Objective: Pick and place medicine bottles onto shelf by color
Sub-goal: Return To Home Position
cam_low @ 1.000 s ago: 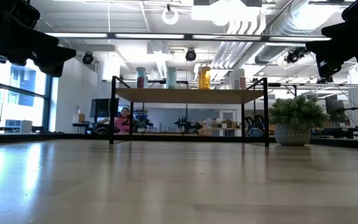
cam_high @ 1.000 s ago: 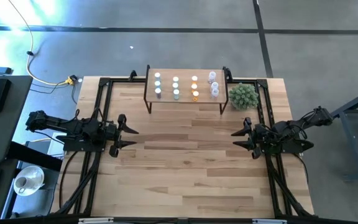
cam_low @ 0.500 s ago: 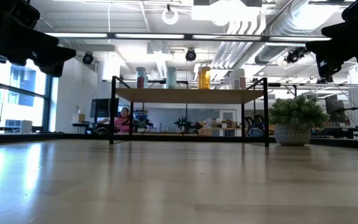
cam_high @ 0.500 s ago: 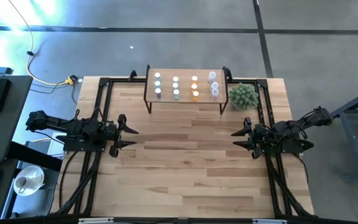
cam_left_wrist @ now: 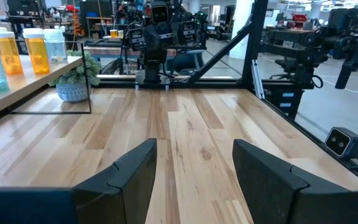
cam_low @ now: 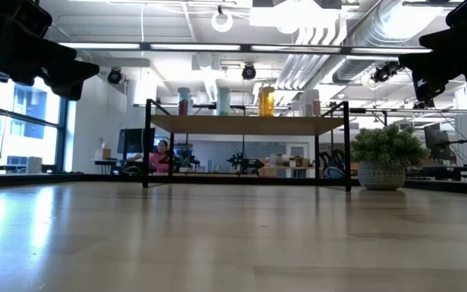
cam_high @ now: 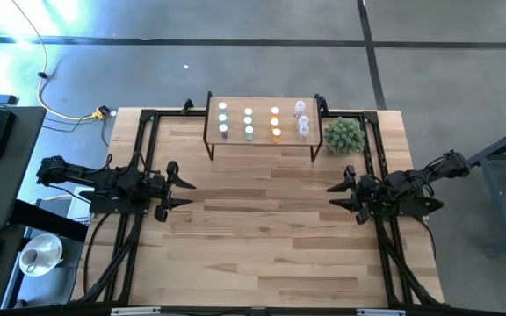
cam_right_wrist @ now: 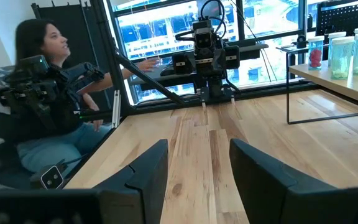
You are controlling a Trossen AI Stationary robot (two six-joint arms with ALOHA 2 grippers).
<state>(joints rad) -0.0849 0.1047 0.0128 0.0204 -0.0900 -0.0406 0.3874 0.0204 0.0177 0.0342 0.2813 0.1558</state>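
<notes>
The shelf (cam_high: 262, 134), a light-wood board on black legs, stands at the table's far edge. Several medicine bottles (cam_high: 249, 123) stand upright on it in short rows by color: light blue, green, orange (cam_high: 276, 123) and clear (cam_high: 302, 118). In the low view their bodies (cam_low: 221, 100) rise above the board (cam_low: 246, 124). My left gripper (cam_high: 189, 186) waits open at the table's left side, level, pointing right. My right gripper (cam_high: 332, 197) waits open at the right side, pointing left. Neither has anything between its fingers.
A spiky green plant in a pot (cam_high: 343, 135) stands just right of the shelf, on the table. Black frame rails (cam_high: 144, 145) run along the table's left and right sides. A person (cam_right_wrist: 48, 106) sits beyond the table's left side.
</notes>
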